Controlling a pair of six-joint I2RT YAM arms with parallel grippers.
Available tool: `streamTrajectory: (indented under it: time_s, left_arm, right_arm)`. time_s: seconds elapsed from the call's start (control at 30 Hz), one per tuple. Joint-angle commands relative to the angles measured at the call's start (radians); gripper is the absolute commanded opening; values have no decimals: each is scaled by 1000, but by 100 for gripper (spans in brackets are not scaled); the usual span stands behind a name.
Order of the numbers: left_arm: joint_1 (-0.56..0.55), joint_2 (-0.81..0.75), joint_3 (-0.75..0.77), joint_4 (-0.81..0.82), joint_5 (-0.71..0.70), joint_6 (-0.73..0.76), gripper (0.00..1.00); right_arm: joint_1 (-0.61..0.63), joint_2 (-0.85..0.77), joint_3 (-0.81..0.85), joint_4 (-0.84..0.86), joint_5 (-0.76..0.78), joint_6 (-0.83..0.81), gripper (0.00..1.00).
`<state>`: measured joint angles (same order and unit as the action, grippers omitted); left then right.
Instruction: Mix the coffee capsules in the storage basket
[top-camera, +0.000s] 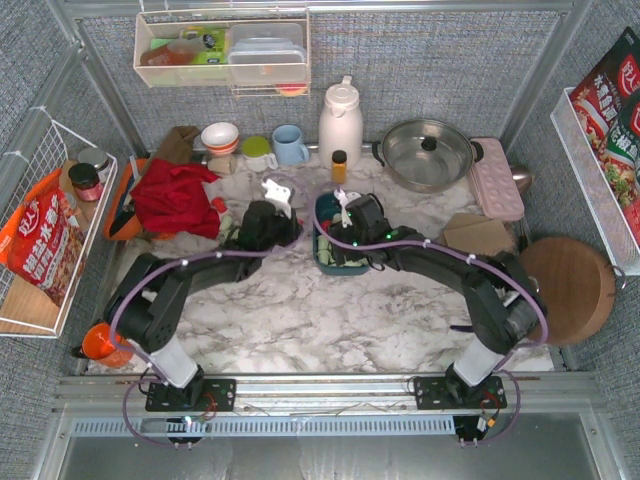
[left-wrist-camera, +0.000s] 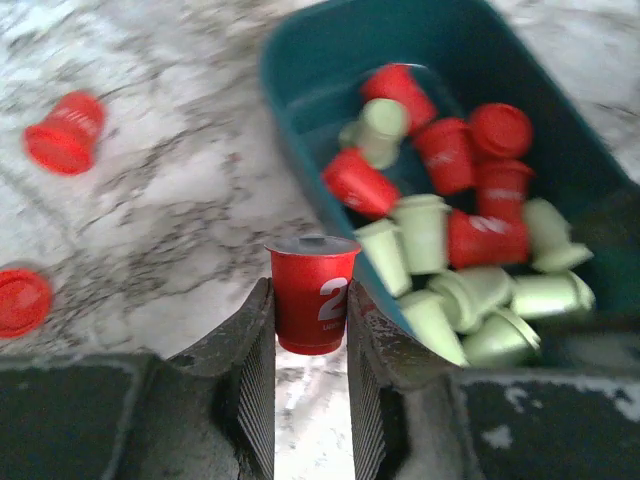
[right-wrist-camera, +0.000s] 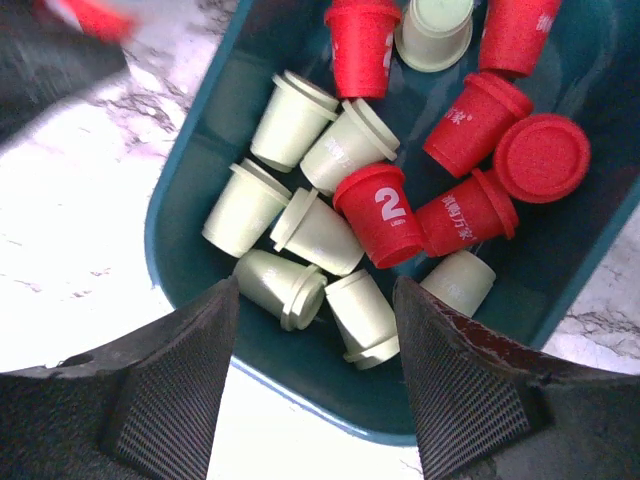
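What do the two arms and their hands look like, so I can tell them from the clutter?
Both the left arm and right arm are black with a pale grey link above a black base plate, and a lilac cable runs along each. The left hand has two dark, scuffed fingers; the right hand has pads with a fine grid texture.
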<state>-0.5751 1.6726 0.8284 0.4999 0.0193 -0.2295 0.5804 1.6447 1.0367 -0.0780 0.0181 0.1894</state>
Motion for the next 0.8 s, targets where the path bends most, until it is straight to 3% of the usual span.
streamTrajectory:
  time_s: [0.0, 0.13, 0.23, 0.47, 0.77]
  left_arm:
    - [-50, -70, -166, 448, 184, 139, 19]
    - [-81, -86, -267, 675, 264, 172, 19]
    - [-105, -89, -297, 758, 306, 202, 20]
    - [-167, -71, -310, 836, 336, 291, 20]
    - [-195, -39, -298, 869, 355, 304, 21]
  right_arm:
    - [-4, -112, -113, 192, -12, 25, 67]
    - [-4, -240, -209, 296, -24, 51, 67]
    - [-5, -322, -245, 339, -33, 63, 66]
    - [-5, -360, -237, 361, -177, 91, 65]
    - [-5, -320, -228, 380, -213, 104, 62]
